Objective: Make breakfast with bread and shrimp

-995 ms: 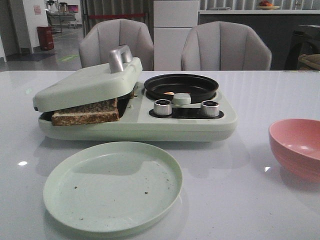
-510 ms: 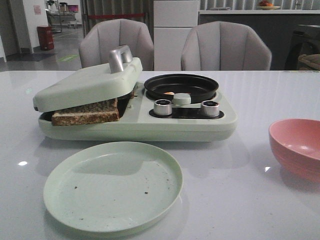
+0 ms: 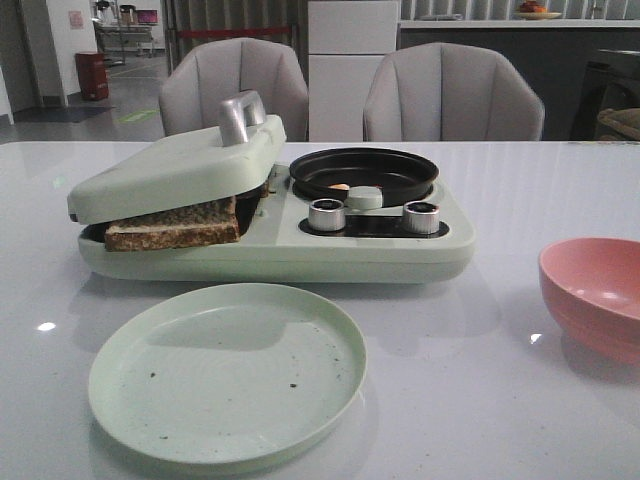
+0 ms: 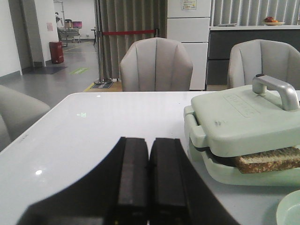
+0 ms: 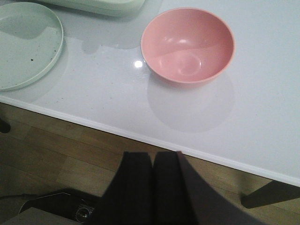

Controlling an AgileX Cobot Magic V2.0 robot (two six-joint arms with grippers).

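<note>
On the table, bread [image 3: 172, 224] lay clamped under the cooker lid [image 3: 170, 165], shrimp [image 3: 339, 186] in the pan [image 3: 363, 172]. Both grippers [image 4: 140, 174] [image 5: 151, 187] sat closed, empty; lifting the handle [image 3: 238, 115] straight up looked wisest.

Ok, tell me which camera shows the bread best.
The front view: the bread shows its whole near edge under the sandwich press lid. The left wrist view catches only one end at the frame's edge; the right wrist view shows none.
</note>
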